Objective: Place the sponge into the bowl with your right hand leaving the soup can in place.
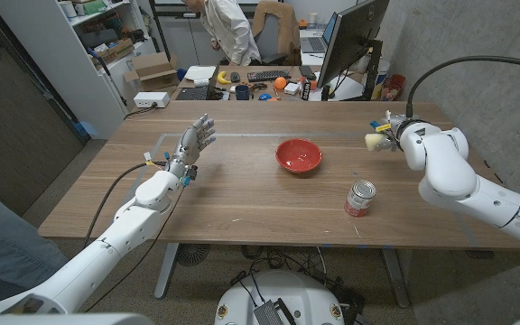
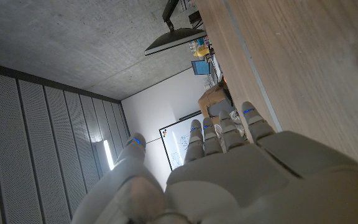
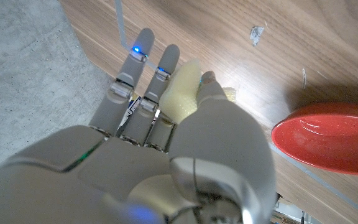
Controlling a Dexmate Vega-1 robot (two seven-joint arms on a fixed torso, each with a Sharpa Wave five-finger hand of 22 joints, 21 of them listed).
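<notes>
A pale yellow sponge (image 1: 374, 140) is held in my right hand (image 1: 392, 133) above the table's far right part, right of the red bowl (image 1: 298, 154). In the right wrist view the sponge (image 3: 182, 87) sits pinched between the thumb and the fingers (image 3: 143, 59), with the red bowl (image 3: 329, 135) off to the side. The soup can (image 1: 360, 199) stands upright on the table, nearer to me than the bowl and to its right. My left hand (image 1: 194, 144) is raised over the table's left part with fingers spread, holding nothing; its fingers (image 2: 229, 127) reach out along the table's edge.
The wooden table (image 1: 242, 194) carries a thin pale line (image 1: 242, 134) along its far part. Behind it stand a cluttered desk (image 1: 251, 86), a monitor (image 1: 350, 41), a person (image 1: 228, 27) and shelves (image 1: 106, 36).
</notes>
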